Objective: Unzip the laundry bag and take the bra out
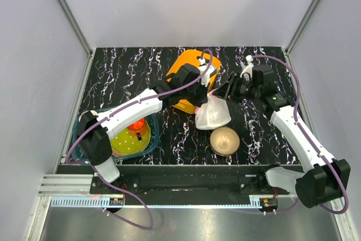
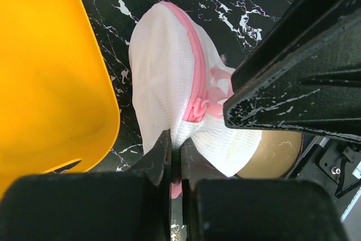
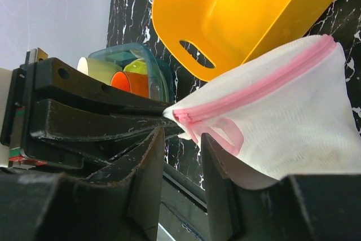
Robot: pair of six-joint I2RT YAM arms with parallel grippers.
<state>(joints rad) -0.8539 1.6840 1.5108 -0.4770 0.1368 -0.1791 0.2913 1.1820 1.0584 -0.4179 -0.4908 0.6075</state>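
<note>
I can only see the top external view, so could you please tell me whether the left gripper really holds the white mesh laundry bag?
Observer: Yes; the left wrist view shows the left gripper shut on the white mesh laundry bag at its edge.
Operator: Thank you; is it unzipped?
Observer: No; the right wrist view shows the pink zipper closed.
Operator: Is the right gripper on the pull?
Observer: No; the right gripper is open, the pink loop beside its fingertips, ungripped.
</note>
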